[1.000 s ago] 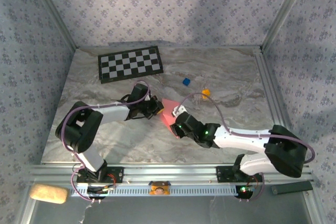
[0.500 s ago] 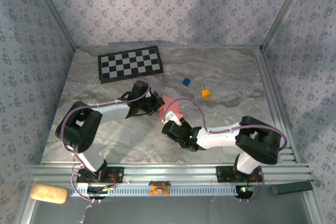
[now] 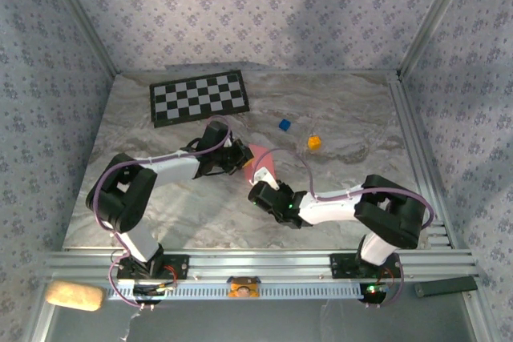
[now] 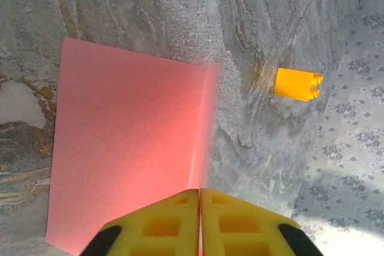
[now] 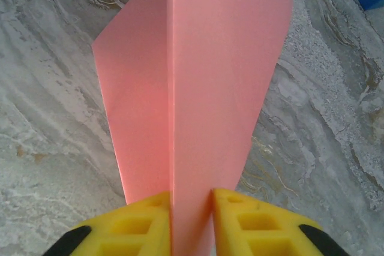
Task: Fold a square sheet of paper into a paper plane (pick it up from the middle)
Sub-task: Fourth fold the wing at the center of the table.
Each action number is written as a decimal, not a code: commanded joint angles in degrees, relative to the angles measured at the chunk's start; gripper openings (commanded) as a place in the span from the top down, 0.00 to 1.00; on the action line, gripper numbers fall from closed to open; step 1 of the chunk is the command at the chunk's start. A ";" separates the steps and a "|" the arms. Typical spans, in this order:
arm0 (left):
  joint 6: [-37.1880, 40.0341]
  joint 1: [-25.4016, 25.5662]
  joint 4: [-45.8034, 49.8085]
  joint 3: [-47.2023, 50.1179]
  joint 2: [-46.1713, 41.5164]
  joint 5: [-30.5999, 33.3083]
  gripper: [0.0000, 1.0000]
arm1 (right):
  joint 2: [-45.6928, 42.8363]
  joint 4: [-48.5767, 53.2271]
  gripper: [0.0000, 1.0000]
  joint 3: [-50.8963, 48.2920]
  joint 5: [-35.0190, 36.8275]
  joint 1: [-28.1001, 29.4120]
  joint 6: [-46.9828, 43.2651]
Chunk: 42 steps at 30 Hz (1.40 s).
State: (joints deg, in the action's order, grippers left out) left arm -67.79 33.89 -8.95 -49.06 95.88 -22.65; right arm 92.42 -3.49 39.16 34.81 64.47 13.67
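You have the folded salmon-pink paper sheet [image 3: 261, 162] mid-table on the grey marbled tabletop [image 3: 353, 110], between both grippers. The left gripper [image 3: 240, 158] comes at it from the left side, the right gripper [image 3: 262, 188] from the near right.

In the left wrist view, the left gripper's [image 4: 199, 192] yellow fingers [image 4: 162, 223] are pressed together with only a thin seam between them. The paper's [image 4: 126, 142] raised fold line runs straight into that seam, so it is pinching the sheet at the crease. The rest of the sheet lies flat on the marble to the left of the crease.

In the right wrist view, the right gripper's [image 5: 192, 195] yellow fingers [image 5: 141, 226] stand narrowly apart with the paper [image 5: 207, 70] between them, still closing and not yet clamped on the sheet. The paper tapers toward the fingers and a sharp centre crease runs up it.

A small blue block [image 3: 284, 125] and a small orange block [image 3: 314, 142] sit beyond the paper, apart from it. A black-and-white checkerboard mat [image 3: 199, 96] lies flat at the far left.
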 commanded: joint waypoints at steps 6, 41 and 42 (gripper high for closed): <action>3.27 0.21 5.37 -3.39 1.73 0.76 0.66 | 0.62 -3.31 0.84 -1.75 -2.48 -1.77 -0.47; 8.06 -0.84 15.10 -11.11 7.48 -1.33 0.99 | -5.51 -9.58 0.80 -8.93 -15.38 -9.37 1.09; 8.04 -0.84 15.18 -11.20 7.46 -1.34 1.00 | -5.72 -9.40 0.80 -8.99 -15.32 -9.38 1.17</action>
State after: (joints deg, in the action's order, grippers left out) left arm -60.47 33.21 4.84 -59.02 102.98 -23.14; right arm 88.07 -14.39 30.63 20.03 55.37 13.56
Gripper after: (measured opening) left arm 0.044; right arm 0.198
